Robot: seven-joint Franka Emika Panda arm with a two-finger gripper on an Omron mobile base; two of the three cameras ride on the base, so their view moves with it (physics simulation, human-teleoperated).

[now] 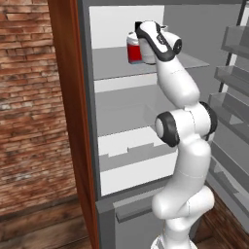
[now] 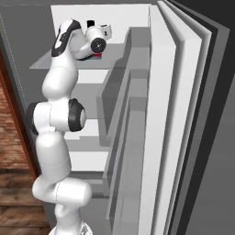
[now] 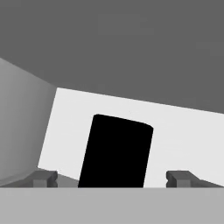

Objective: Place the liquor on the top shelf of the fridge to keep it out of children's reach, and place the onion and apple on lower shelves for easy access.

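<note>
The liquor (image 1: 134, 48) is seen upright on the top shelf (image 1: 116, 65) of the fridge (image 1: 90, 121), near the white back wall. The gripper (image 3: 112, 177) is held just in front of it, jaws spread wide, fingertips (image 3: 43, 178) apart from the black cap (image 3: 116, 151) on both sides.

Liquor (image 1: 134, 48) stands upright on top shelf (image 1: 114, 65).
</note>
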